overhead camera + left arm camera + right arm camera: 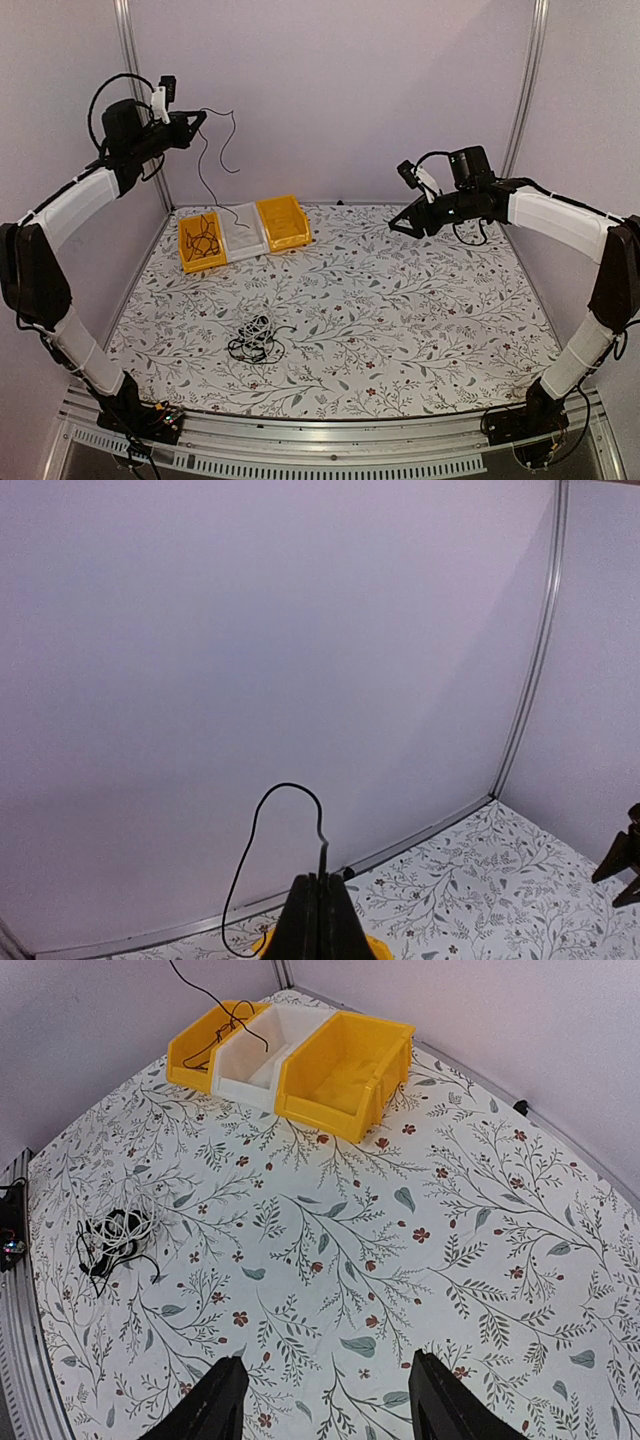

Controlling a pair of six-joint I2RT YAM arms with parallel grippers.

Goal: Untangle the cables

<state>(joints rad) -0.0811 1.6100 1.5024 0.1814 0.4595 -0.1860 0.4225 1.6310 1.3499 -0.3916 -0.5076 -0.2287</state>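
Thin flexible cords in three places. Lying on the floral table (pixel 400 320), left of centre toward the near edge: a small knotted tangle of cords (pixel 255 337), several black strands wound with one white strand, loose loops spilling outward. Bunched loosely inside the leftmost yellow bin (pixel 185 228) at the far left: a coiled black cord (pixel 203 238). Lifted high above the bins, pinched in the closed left gripper (pixel 200 117): a single black cord (pixel 203 165), short end arching up and over, then dangling free, long end hanging slack down toward the white bin (pixel 245 245).
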